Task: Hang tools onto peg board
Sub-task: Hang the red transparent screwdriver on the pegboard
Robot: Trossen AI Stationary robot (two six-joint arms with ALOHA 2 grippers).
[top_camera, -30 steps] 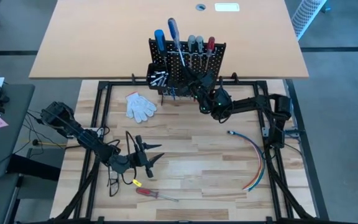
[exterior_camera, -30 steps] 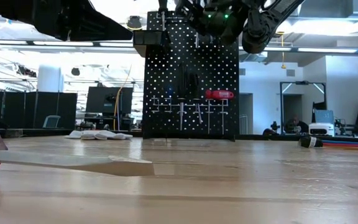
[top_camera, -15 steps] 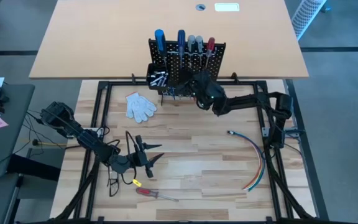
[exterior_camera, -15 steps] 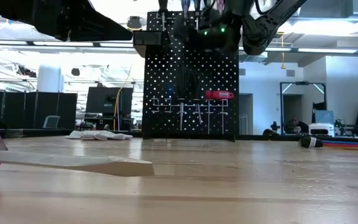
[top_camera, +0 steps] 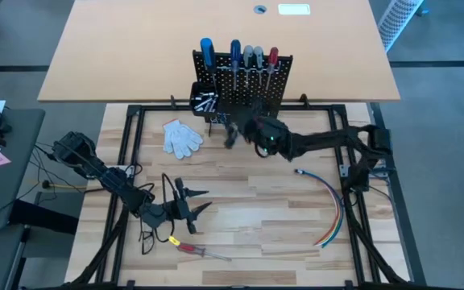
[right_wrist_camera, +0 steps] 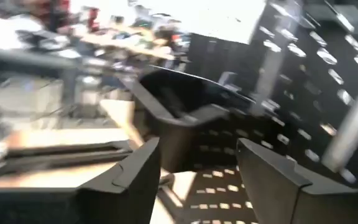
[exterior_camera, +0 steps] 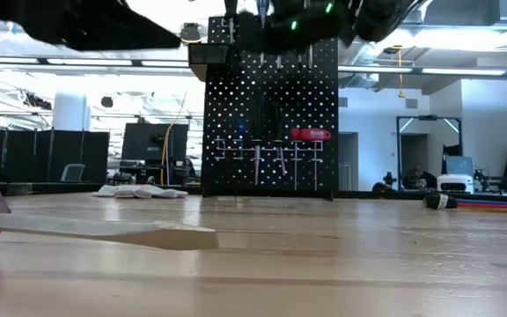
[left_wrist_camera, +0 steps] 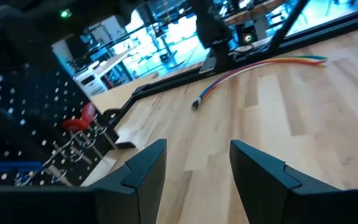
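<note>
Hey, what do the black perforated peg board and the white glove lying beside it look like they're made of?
The black perforated peg board looks like thin painted metal: a rigid flat panel with even rows of punched holes and a matte finish. The white glove looks like soft knit fabric, lying limp and creased on the table; the exact fibre cannot be told.

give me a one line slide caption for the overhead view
Right gripper, open, beside the peg board holding five upright screwdrivers; left gripper open above a red screwdriver.

Right arm is reaching across the table's far side, right gripper (right_wrist_camera: 194, 171) standing empty, fingers apart. Left arm is sitting low at front-left, left gripper (left_wrist_camera: 194, 168) spread, empty.
</note>
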